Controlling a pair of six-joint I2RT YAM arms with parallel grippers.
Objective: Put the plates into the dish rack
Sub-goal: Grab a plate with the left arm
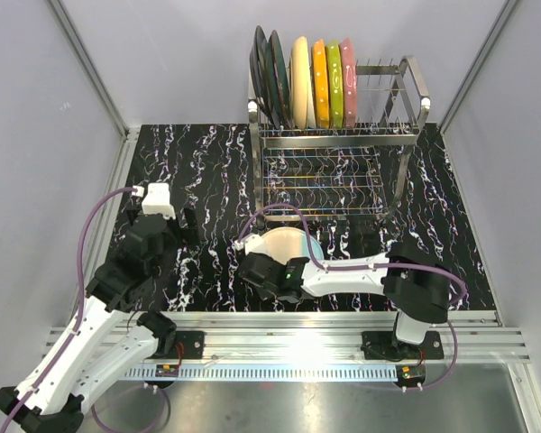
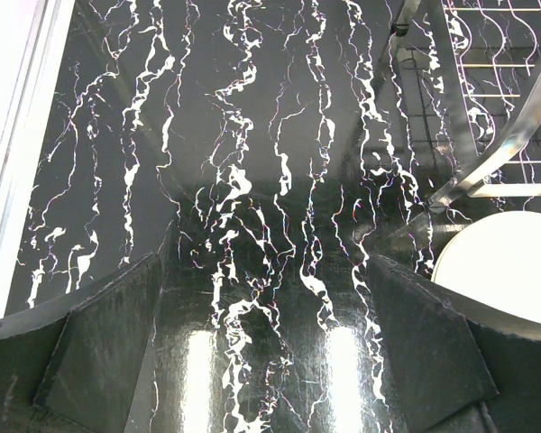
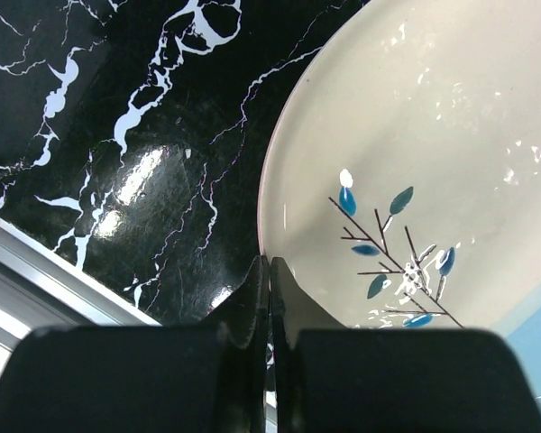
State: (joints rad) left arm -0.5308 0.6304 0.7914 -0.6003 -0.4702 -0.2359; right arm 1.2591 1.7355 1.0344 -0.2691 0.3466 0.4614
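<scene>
Top external view: chrome dish rack [image 1: 343, 135] at 12 o'clock on the black marbled tabletop [image 1: 207, 171], with seven plates on edge in its upper tier, packed toward the 9 o'clock end. From 9 toward 3 o'clock: three dark plates [image 1: 269, 77], cream-yellow plate [image 1: 300, 81], orange plate [image 1: 320, 83], green plate [image 1: 334, 86], pink plate [image 1: 348, 77]. Thin upright tines alone toward the 3 o'clock end.

Sprig plate [image 1: 288, 242], cream with a blue-leaved twig, flat on the tabletop at 6 o'clock of the rack, near the middle.

Right gripper [image 1: 250, 269] low at the 7 o'clock edge of the sprig plate. From the right wrist, fingers [image 3: 288, 311] pressed together with only a hairline between them, tips right at the plate's rim. Cannot tell whether the rim is pinched or merely touched.

Left gripper [image 2: 266, 361] at 9 o'clock of the sprig plate, well apart from it, spread wide, holding nothing, over bare marbled surface. From the left wrist, rack's leg and the plate's cream edge between 1 and 4 o'clock
</scene>
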